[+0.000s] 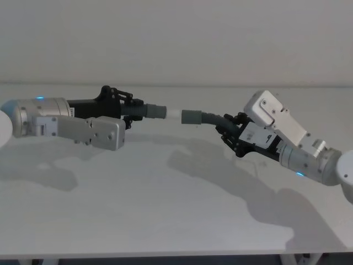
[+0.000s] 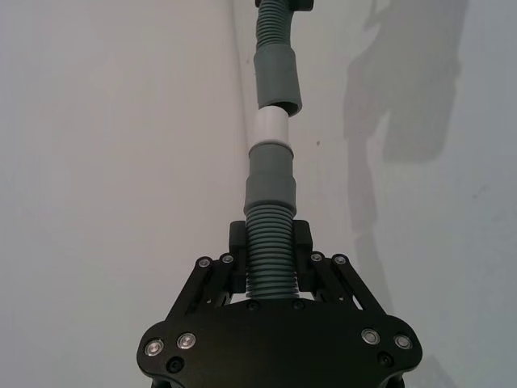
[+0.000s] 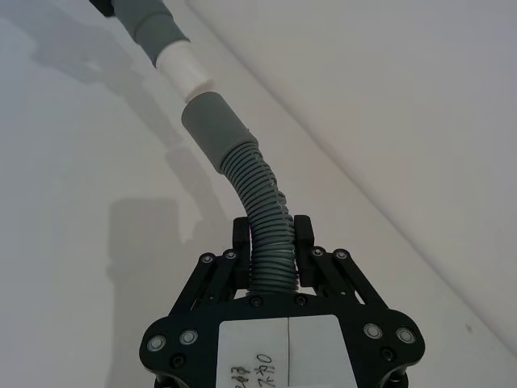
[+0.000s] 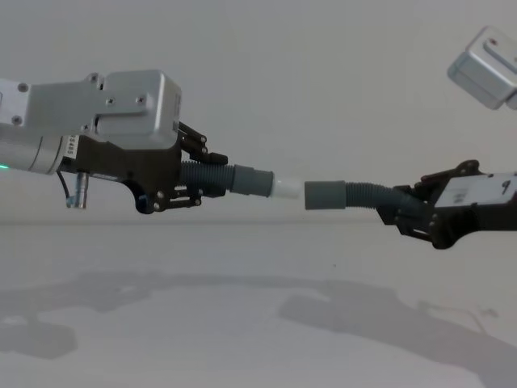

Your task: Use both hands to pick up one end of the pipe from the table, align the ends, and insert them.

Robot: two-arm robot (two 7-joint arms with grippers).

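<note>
Head view: left gripper (image 1: 128,109) clamped on the ribbed part of the straight hose (image 1: 144,112), white tip (image 1: 172,113) pointing to the robot's right. Right gripper (image 1: 227,131) clamped on the curved hose (image 1: 212,119), its cuff (image 1: 191,117) facing the tip. Both pieces are held up off the table (image 1: 165,199), with long axes running left-right, close to one line

Left wrist view: fingers (image 2: 237,242) pinch the ribs from both sides, nothing else held. Tip and cuff sit end to end, and the cuff looks a touch off-axis

Right wrist view: the jaws grip the curved hose below its bend, and the cuff mouth meets the tip at a slight angle

Chest view: a sliver of gap between tip and cuff, with the cuff a bit lower than the tip. Neither arm is clearly nearer. The next move likely needs a small lift on the right side, then a straight push together along the axis
</note>
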